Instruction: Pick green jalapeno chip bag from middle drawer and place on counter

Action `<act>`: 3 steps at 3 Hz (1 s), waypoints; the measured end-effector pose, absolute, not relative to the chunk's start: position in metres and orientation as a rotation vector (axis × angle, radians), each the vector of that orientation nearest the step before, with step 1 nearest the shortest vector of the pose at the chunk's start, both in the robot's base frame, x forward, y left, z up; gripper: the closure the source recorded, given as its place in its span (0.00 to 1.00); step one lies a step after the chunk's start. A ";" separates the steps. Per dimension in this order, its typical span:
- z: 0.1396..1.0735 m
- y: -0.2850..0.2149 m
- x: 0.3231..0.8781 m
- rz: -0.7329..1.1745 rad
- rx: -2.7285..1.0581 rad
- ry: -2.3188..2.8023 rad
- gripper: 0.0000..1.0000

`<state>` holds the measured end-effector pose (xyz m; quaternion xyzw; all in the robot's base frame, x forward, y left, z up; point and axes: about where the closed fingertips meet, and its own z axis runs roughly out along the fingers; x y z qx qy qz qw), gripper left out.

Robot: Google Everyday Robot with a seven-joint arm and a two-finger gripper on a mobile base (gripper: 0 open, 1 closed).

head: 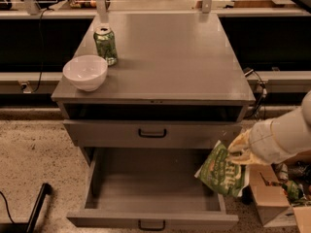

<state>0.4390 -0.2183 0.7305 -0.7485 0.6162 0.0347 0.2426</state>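
Note:
The green jalapeno chip bag [221, 172] hangs tilted from my gripper [237, 153], which is shut on its top edge. The bag is lifted over the right wall of the middle drawer [146, 188], which is pulled out with nothing else inside; its black handle shows at the bottom front. My white arm [282, 137] reaches in from the right. The grey counter [170, 57] lies above and to the left of the gripper, over a dark slot and a shut drawer [152, 133].
A white bowl [85, 72] and a green soda can [105, 45] stand on the counter's left side. A cardboard box [274, 198] with items sits on the floor right of the drawer. A black bar [36, 210] lies on the floor at lower left.

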 end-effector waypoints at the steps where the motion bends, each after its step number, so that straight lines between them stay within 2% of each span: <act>1: 0.803 -0.219 0.450 0.051 -2.059 1.677 1.00; 3: 0.932 -0.221 0.489 0.011 -2.023 1.786 1.00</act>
